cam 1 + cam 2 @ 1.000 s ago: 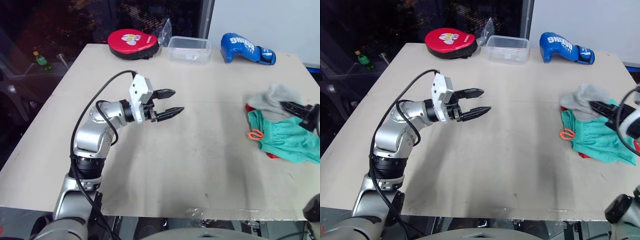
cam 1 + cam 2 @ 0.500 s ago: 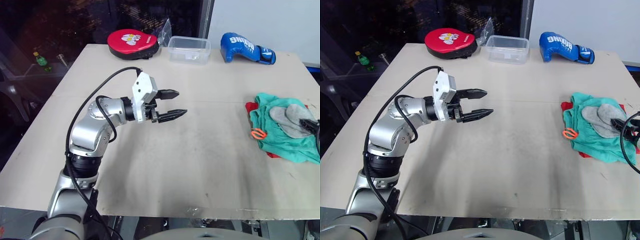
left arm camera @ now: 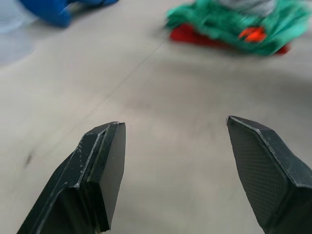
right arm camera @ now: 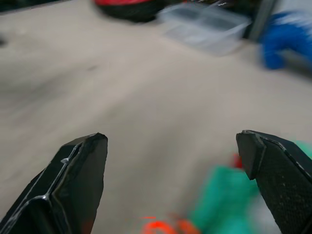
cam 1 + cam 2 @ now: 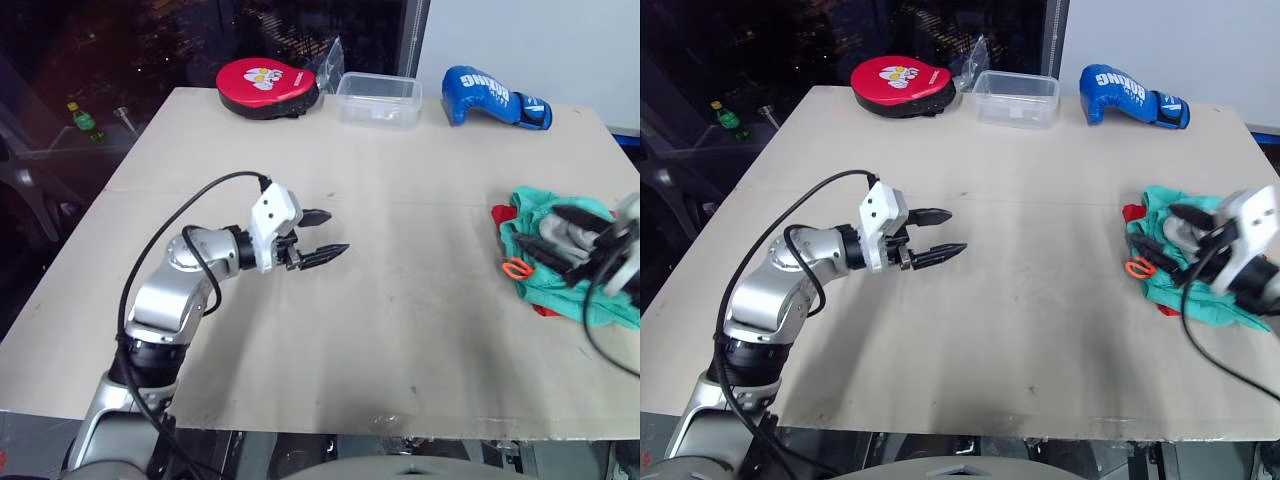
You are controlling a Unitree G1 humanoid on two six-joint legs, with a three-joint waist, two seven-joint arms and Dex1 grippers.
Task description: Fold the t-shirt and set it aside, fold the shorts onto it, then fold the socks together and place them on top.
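Near the right edge of the table (image 5: 380, 330) lies the stack of clothes: the shorts (image 5: 1165, 275) spread over the t-shirt (image 5: 1132, 212), of which only red slivers peek out at the pile's edges, with the orange drawstring (image 5: 1137, 267) on the side facing the table's middle. The socks (image 5: 1187, 232) rest on top of the shorts, partly hidden behind the right gripper (image 5: 1168, 233), which hovers over the pile with its jaws spread wide and empty. The left gripper (image 5: 322, 235) hangs above the bare middle-left of the table, well apart from the clothes, jaws also wide and holding nothing. Along the far edge sit a red padded mitt (image 5: 266, 76), a clear plastic container (image 5: 378, 99) and a blue boxing glove (image 5: 494, 97).
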